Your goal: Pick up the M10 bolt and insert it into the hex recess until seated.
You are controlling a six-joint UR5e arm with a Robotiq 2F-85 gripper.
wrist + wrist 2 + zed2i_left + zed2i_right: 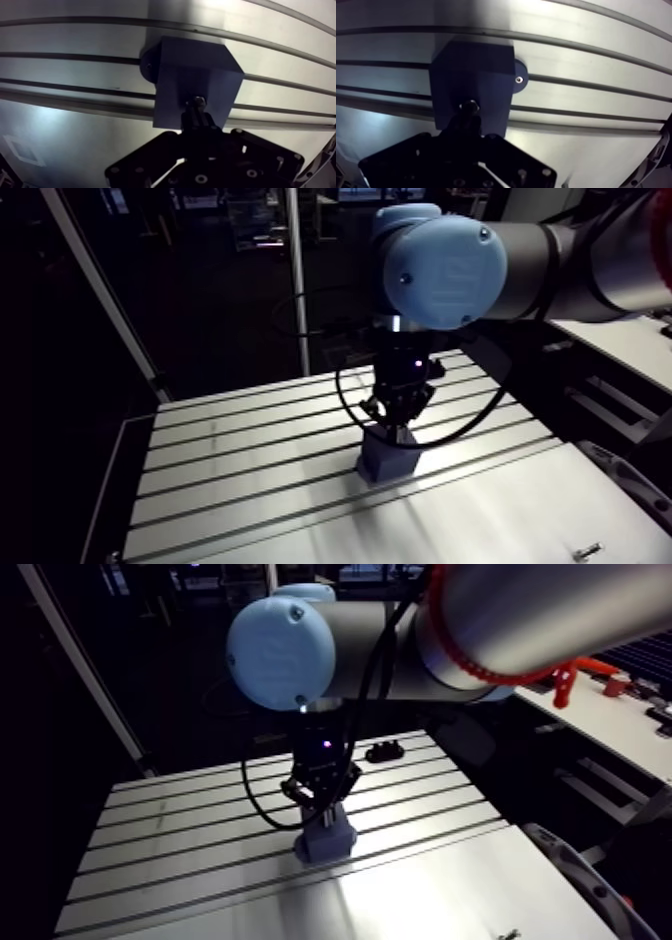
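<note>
your pincer (197, 116) is clamped on the m10 bolt (199, 101), over the blue block (190, 65) mid worktop (75, 125). hex recess hidden beneath. if the flats sit off-angle, the bolt may jam or tilt.

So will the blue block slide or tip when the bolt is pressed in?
Probably neither. The block has a base tab with a screw, so it looks fastened to the table. It is boxy and sits flat, so tipping seems unlikely. It looks rigid, so it should not give under the bolt.
</note>
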